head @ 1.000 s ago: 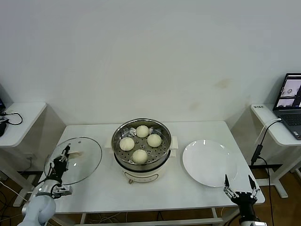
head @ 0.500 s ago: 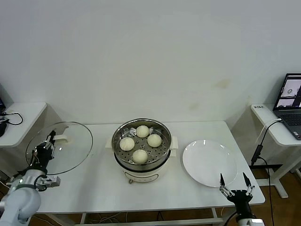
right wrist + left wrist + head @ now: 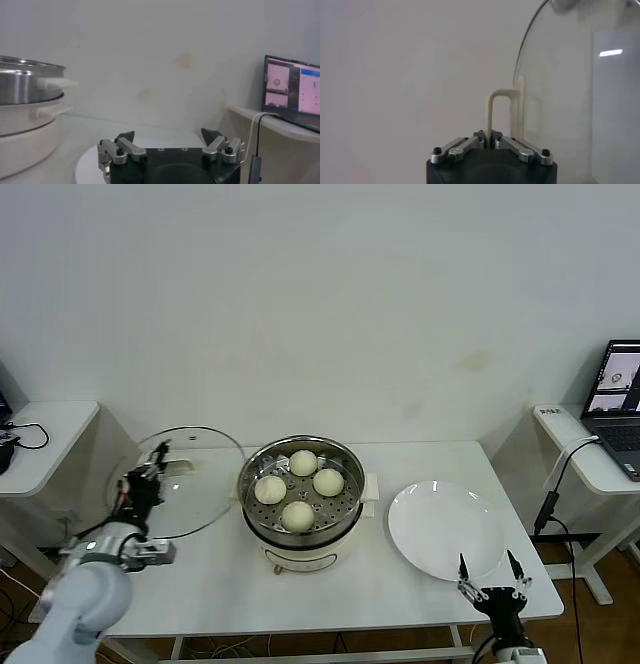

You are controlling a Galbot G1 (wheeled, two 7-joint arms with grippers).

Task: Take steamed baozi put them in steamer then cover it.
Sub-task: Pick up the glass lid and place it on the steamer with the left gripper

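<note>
white table (image 3: 210,569) against pale wall | four steamed baozi (image 3: 298,515) inside open steamer (image 3: 300,484) | left gripper (image 3: 140,484) grasping cover (image 3: 190,474) handle, lid raised just left of steamer | right gripper (image 3: 488,572) released, near plate (image 3: 445,529)

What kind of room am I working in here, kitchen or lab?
Probably a lab or test room, not a kitchen: a plain white table against a bare wall, a side desk with an open laptop and trailing cables, and only the steamer, a white plate and the cover laid out.
</note>
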